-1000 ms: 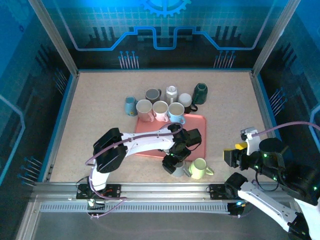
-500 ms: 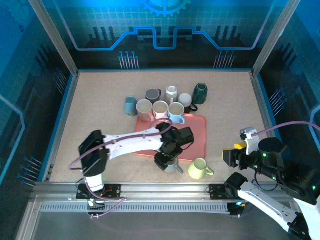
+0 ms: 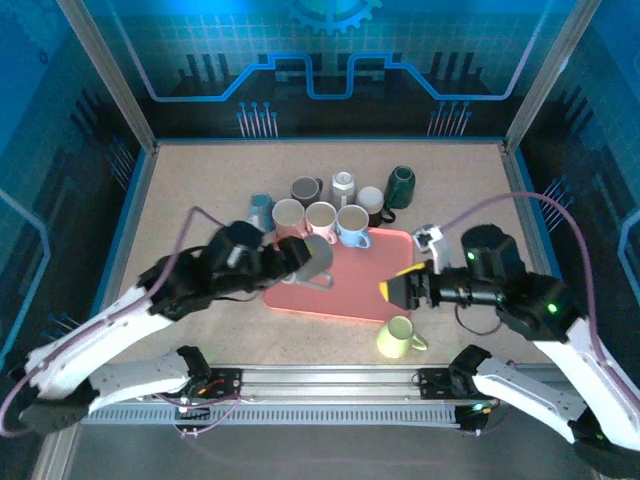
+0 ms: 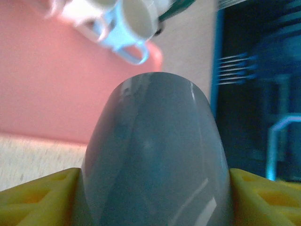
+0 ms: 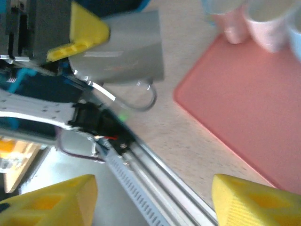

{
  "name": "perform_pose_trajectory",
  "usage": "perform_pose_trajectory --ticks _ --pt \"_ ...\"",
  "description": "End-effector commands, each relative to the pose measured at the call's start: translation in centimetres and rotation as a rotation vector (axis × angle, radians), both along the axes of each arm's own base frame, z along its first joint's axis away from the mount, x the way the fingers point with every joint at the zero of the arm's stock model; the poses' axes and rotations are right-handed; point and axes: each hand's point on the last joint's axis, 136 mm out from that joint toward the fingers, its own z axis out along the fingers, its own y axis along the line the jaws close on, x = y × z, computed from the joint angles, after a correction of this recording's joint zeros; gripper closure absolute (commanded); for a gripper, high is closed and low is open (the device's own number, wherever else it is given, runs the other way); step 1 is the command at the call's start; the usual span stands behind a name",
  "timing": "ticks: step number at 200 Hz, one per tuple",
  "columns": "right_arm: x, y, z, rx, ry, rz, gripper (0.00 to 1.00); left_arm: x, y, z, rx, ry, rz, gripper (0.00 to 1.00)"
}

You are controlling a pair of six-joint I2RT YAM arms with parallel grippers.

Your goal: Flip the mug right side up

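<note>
Top external view: the surface is closed in by a blue rim on the left, far and right sides, and by a metal rail along the near edge. Bare room is noted left of the pink tray and in the far right corner. The strip behind the tray's far edge is taken up by a cluster of mugs packed close together, a light blue mug among them at the tray's far edge. A pale green mug is seen on the surface between the tray's near right corner and the rail, its mouth open to the camera. The grey mug is held clear of the surface over the tray's left part, turned on its side, with the handle pointed toward the near edge. It is gripped by the left gripper, whose jaws are clenched on its body. In the left wrist view a yellow pad is pressed against each flank. The mug is plain, smooth and glossy, narrowing away from that camera. Which end is the mouth cannot be told. In the right wrist view its thin loop handle is seen below the body, just off the tray's edge. The right gripper is poised over the tray's near right edge, close to the pale green mug. Its jaws are partly open with nothing between them.
</note>
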Motion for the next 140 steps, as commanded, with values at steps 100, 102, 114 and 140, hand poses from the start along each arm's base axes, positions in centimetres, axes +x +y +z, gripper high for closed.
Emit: perform_pose_trajectory --ticks 100,102,114,140 --pt "2.8 8.1 3.1 0.383 0.213 0.288 0.27 -1.1 -4.2 14.0 -0.409 -0.548 -0.436 0.48" --pt "2.9 8.0 3.3 0.391 0.209 0.286 0.28 -1.2 -4.3 14.1 -0.413 -0.549 -0.44 0.48" --pt "4.1 7.2 4.0 0.455 0.204 0.253 0.32 -1.0 -4.7 13.7 -0.415 -0.529 -0.452 0.49" --pt "5.9 5.4 6.2 0.608 0.167 0.247 0.42 -0.9 -4.6 13.1 -0.377 -0.539 -0.459 0.5"
